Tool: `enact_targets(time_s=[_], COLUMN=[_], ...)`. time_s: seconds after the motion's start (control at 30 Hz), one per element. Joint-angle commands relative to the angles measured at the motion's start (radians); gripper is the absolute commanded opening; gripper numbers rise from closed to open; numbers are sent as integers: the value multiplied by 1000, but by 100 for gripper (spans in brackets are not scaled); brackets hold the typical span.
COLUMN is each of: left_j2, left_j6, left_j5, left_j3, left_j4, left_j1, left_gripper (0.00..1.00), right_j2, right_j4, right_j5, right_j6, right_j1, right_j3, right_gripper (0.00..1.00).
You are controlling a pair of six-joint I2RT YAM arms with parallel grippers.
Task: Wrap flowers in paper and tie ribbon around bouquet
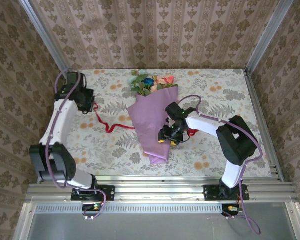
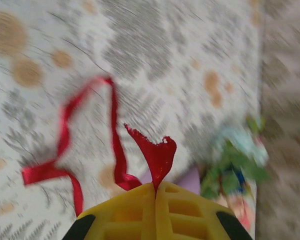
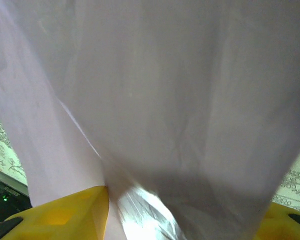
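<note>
Overhead, I am looking down on a flower-patterned desk [image 1: 215, 100] with both arms reaching in from the near edge.

Far left, the left tool [image 1: 86, 102] is hanging over the desk, well apart from the bouquet. On its wrist camera its yellow fingers [image 2: 125, 210] are pressing tightly together, pinching one loose end of the red ribbon [image 1: 112, 125]. From there the ribbon is trailing rightward in slack curls across the cloth and reaching the left edge of the cone.

Centre, the bouquet [image 1: 152, 127] is lying on the desk, narrow tip toward me. The lilac paper [image 1: 147, 117] is already folded round the stems, and the flowers [image 1: 152, 82] are poking out of the wide far end.

Right of centre, the right tool [image 1: 169, 136] is sitting at the cone's right edge, low down. Its wrist camera is showing its yellow fingers [image 3: 65, 210] standing apart with paper between them; I cannot tell whether they are actually squeezing it. A scrap of red is showing just to the right of this tool.

I am judging the wrapping as done. The ribbon is not yet tied: no knot or bow is showing, so the tying is what is left.
</note>
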Motion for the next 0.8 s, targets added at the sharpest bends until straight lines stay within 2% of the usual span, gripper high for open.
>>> enact_targets(time_s=[0.0, 0.07, 0.13, 0.2, 0.27, 0.37, 0.43, 0.53, 0.7, 0.73, 0.77], left_j2=[-111, -131, -117, -67, 38, 228, 342, 504, 761, 802, 844], left_j6=[115, 110, 72, 12, 7, 64, 67, 22, 44, 33, 26], left_j5=[-30, -12, 20, 50, 85, 124, 142, 202, 286, 316, 339], left_j3=[63, 65, 51, 42, 126, 358, 455, 555, 827, 862, 909], left_j4=[61, 158, 289, 464, 570, 519, 522, 567, 409, 411, 382], left_j1=[-163, -278, -353, -448, -516, -591, -616, -623, -640, -646, -653], left_gripper=[0, 0, 0, 0, 0, 0, 0, 0, 1, 10, 24], right_j2=[21, 30, 37, 39, 40, 32, 22, 10, 7, 6, 9], right_j4=[-11, 8, 19, 25, 33, 40, 41, 90, 130, 134, 136], right_j5=[20, 10, 6, 3, 0, 3, 5, 1, 9, 12, 15], right_j6=[-24, -24, -24, -28, -30, -35, -31, -20, -4, -2, 0], right_j1=[4, 4, 5, 7, 7, 7, 7, 7, 7, 7, 7], right_j3=[19, 17, 17, 11, 1, -16, -34, -64, -105, -106, -106], right_gripper=[52, 52, 53, 53, 53, 53, 53, 53, 53, 53, 53])
